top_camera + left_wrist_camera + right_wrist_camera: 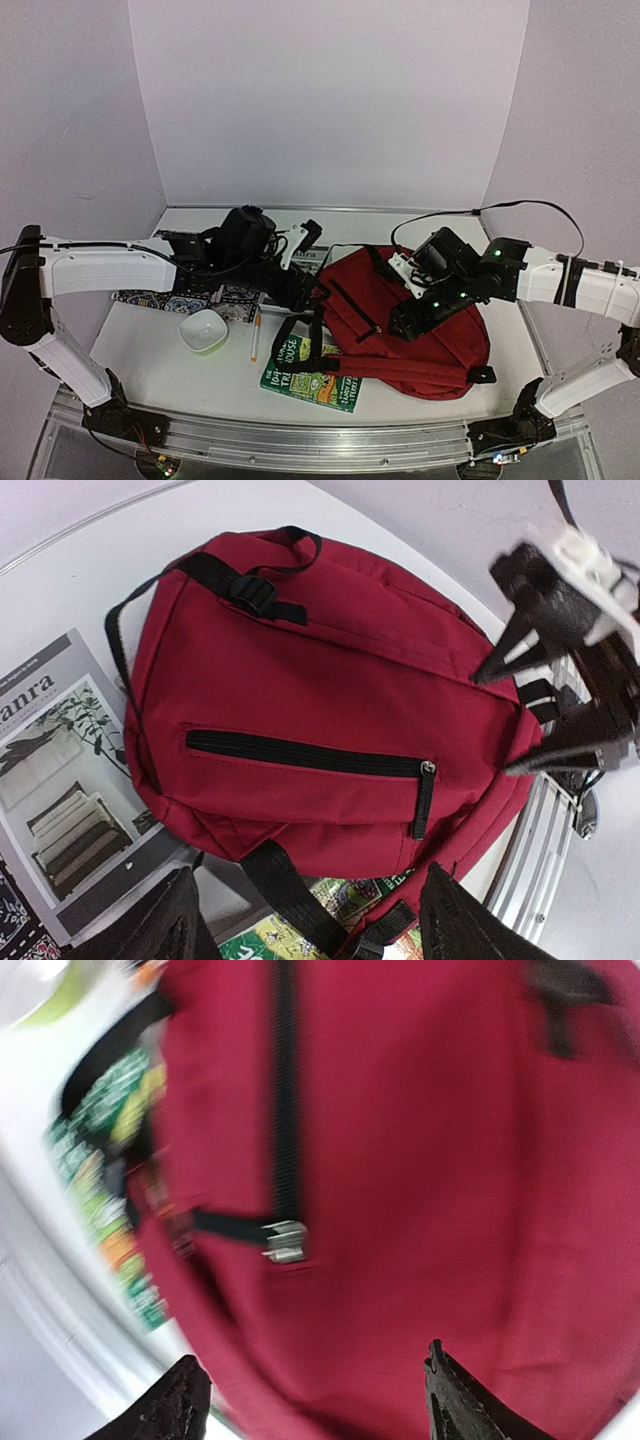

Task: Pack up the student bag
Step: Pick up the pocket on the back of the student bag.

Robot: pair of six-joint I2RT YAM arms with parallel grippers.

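The student bag (pixel 420 335) is a dark red backpack lying flat at the table's centre right, front pocket up, its black zipper (pixel 300 752) closed. My left gripper (pixel 303 290) hovers at the bag's left edge, open (pixel 315 925), with a black strap (pixel 290 895) below its jaws. My right gripper (pixel 408 318) is over the middle of the bag, open (pixel 320 1405), with red fabric (pixel 420 1160) under it and nothing held. The metal zipper pull (pixel 285 1240) shows just ahead of it; this view is blurred.
A green illustrated book (pixel 305 375) lies partly under the bag's front left. Left of it are a pencil (pixel 256 335), a white bowl (pixel 203 330) and a patterned placemat (pixel 190 300). A grey magazine (pixel 60 780) lies left of the bag's back part.
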